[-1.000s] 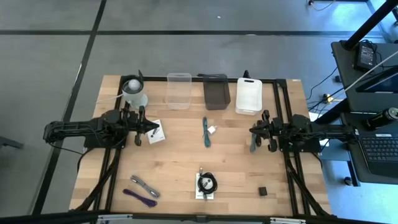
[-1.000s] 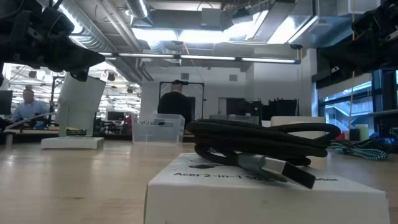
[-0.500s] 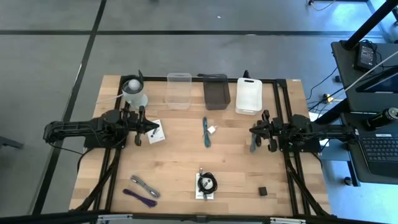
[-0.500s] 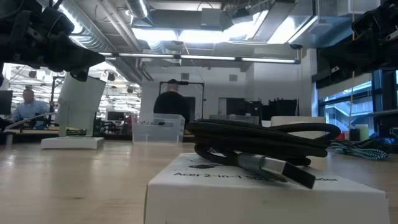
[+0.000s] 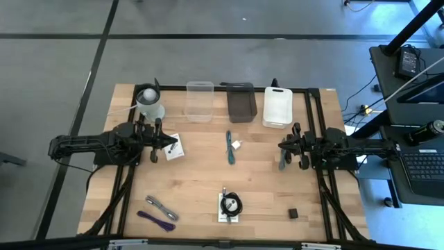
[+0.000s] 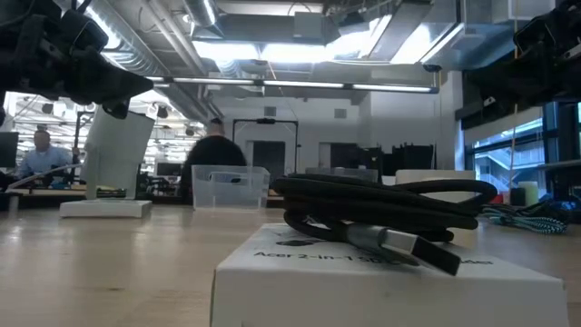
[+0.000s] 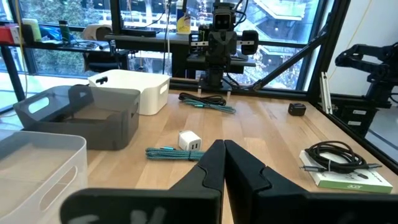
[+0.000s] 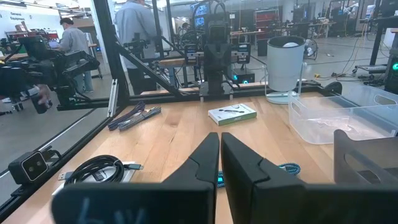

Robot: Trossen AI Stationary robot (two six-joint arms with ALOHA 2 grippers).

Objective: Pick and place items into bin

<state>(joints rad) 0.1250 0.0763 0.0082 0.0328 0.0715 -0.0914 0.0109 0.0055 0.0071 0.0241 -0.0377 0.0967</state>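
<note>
Nothing on the tabletop (image 5: 201,173) is moving; only a person (image 6: 207,154) behind is walking, while the left hand (image 5: 168,144) and right hand (image 5: 283,145) are waiting closed and empty at the side edges, with the items lying spread out and the bins (image 5: 240,101) standing along the far edge.

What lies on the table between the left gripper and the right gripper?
In the high view, only the teal cable with its white plug lies between the left gripper and right gripper; otherwise bare wood.

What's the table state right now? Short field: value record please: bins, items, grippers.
bins: clear bin, dark grey bin, white bin in a row at the far edge
bin contents: none seen
centre: teal cable with white plug
near edge: black coiled cable on a white box; grey strap and purple strap; black cube
left gripper: shut, above a white card
right gripper: shut, holding nothing
</note>
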